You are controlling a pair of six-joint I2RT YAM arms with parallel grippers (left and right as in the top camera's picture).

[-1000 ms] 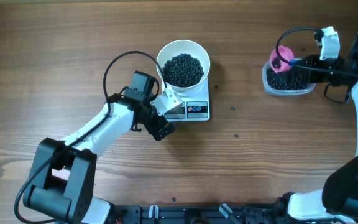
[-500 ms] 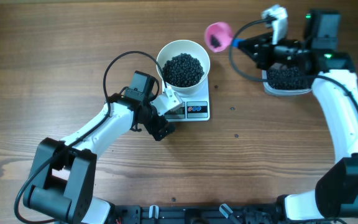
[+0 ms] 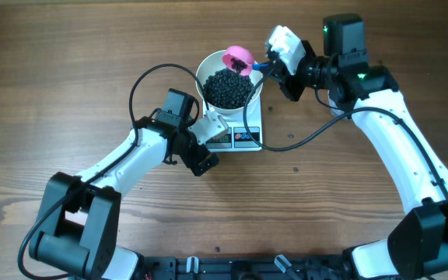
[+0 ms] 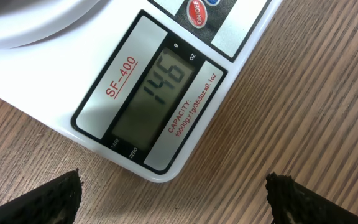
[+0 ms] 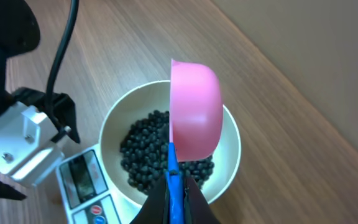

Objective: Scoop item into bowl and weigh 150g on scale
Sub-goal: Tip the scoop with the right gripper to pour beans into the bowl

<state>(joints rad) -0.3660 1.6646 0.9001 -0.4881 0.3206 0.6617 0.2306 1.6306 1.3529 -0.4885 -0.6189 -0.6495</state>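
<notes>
The right fingers [image 5: 196,200] pinch shut on the blue handle [image 5: 174,180] of a pink scoop [image 5: 194,115]. The scoop is tipped sideways above the bowl [image 3: 201,71], which stands on the scale [image 3: 253,117] holding the item [image 3: 225,89]. The left fingers [image 4: 48,199] are spread wide and empty just beside the scale's display [image 4: 154,93], which reads 146.

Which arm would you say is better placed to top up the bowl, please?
The right. The right gripper is shut on the pink scoop, tipped over the bowl of beans. The left gripper hangs open by the scale, reading 146.
</notes>
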